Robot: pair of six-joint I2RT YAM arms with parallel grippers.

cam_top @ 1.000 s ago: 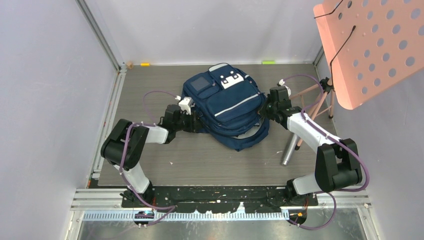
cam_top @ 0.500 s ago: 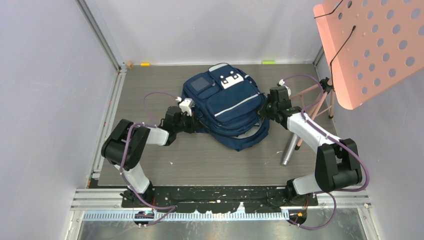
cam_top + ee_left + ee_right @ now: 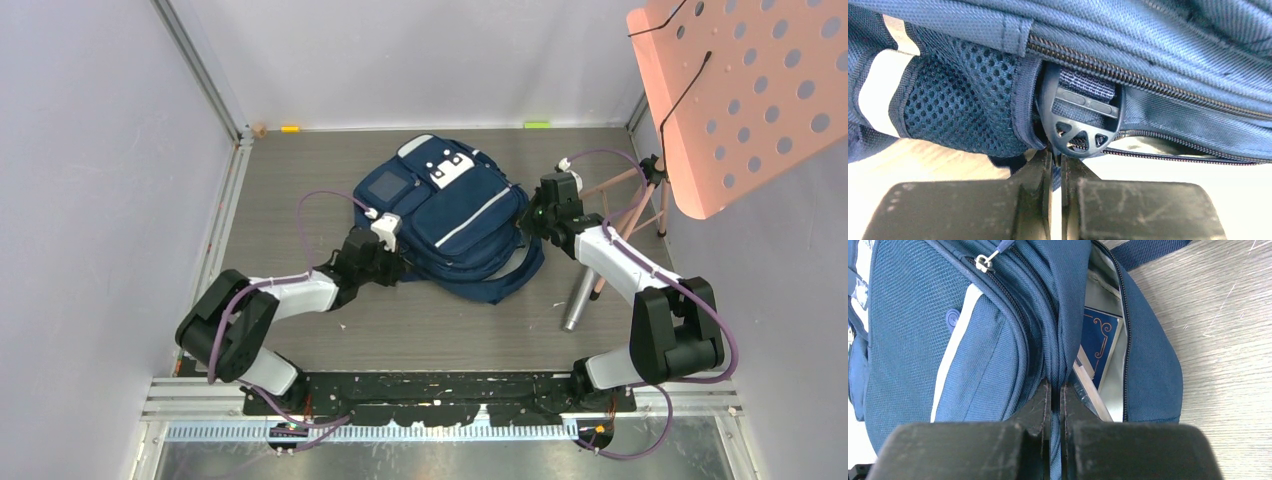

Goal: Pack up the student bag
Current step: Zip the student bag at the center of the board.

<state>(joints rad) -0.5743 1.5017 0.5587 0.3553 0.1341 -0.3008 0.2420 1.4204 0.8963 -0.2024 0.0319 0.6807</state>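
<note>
The left gripper [image 3: 1056, 156] clamps the student bag [image 3: 455, 210] at its eight o'clock edge, while the right gripper [image 3: 1055, 387] pinches its three o'clock rim.

Book [image 3: 1099, 347] mostly hidden inside student bag [image 3: 913, 340]; pink board [image 3: 720, 170] cropped.

Lab test cell: aluminium frame [image 3: 200, 70], plain white walls [image 3: 90, 150].
</note>
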